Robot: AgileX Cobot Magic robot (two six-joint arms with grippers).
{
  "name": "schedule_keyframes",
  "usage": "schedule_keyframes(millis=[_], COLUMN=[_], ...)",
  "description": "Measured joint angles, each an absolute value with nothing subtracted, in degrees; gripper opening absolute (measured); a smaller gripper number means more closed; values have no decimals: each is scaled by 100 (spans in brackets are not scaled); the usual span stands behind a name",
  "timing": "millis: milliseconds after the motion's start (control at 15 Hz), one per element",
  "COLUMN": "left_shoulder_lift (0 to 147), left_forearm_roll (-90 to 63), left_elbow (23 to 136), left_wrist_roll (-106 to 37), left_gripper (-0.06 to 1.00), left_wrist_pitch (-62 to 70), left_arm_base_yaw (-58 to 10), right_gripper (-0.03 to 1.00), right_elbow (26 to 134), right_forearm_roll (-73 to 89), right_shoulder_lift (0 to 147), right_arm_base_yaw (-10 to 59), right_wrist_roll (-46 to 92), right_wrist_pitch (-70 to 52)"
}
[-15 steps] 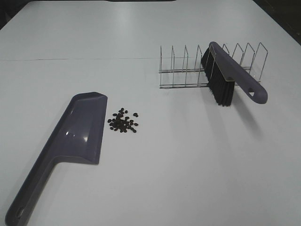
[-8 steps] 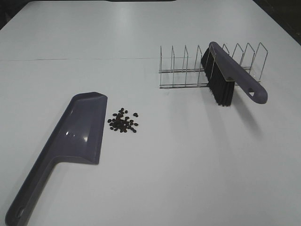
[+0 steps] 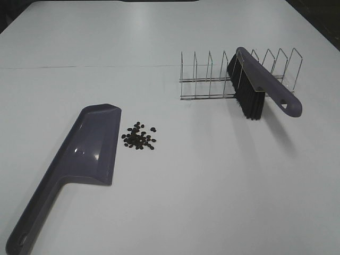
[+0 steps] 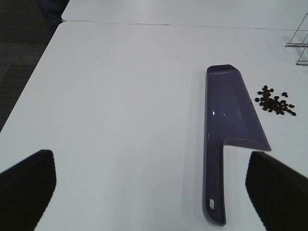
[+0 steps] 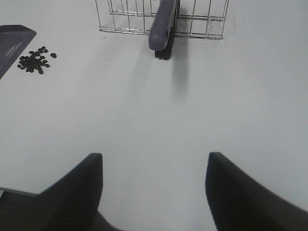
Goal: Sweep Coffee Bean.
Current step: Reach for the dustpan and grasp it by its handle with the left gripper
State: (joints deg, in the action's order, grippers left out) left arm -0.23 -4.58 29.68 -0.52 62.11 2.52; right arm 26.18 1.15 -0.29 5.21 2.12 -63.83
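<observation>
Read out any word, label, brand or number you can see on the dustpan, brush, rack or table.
None: no readable text, label, brand or number shows in any view.
dustpan: plain purple-grey plastic, no marking visible.
brush: plain handle, no marking visible.
wire rack: bare wire, no tag.
table: blank white surface.

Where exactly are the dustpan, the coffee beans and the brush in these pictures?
dustpan (image 3: pixel 93 146): high outside view, on the flat scoop part.
coffee beans (image 3: pixel 139 137): high outside view, on the middle of the little pile.
brush (image 3: pixel 248 101): high outside view, on the black bristles.
</observation>
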Motion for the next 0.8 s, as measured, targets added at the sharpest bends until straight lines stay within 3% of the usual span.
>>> schedule_keyframes(millis=[133, 200, 333, 400, 800], left_shoulder_lift=[-23, -23, -23, -23, -23], left_forearm_roll=[-458, -458, -458, -458, -458], left_elbow=[2968, 2968, 2968, 2968, 2968], left_wrist_roll=[-52, -52, -52, -52, -52], left_gripper=[99, 99, 99, 99, 99], left_wrist_pitch=[6211, 6211, 6211, 6211, 6211], left_arm_base_yaw=[252, 252, 252, 252, 252], right_gripper=[58, 65, 90, 95, 99], right_elbow=[2618, 2618, 2618, 2618, 2618], right_forearm_roll=[115, 115, 115, 115, 115], right_shoulder_lift=[-29, -29, -29, -29, -29], right_arm_base_yaw=[521, 521, 521, 521, 521], right_wrist_roll=[212, 206, 206, 201, 206], right_wrist_pitch=[-6383, -6383, -6383, -6383, -6383])
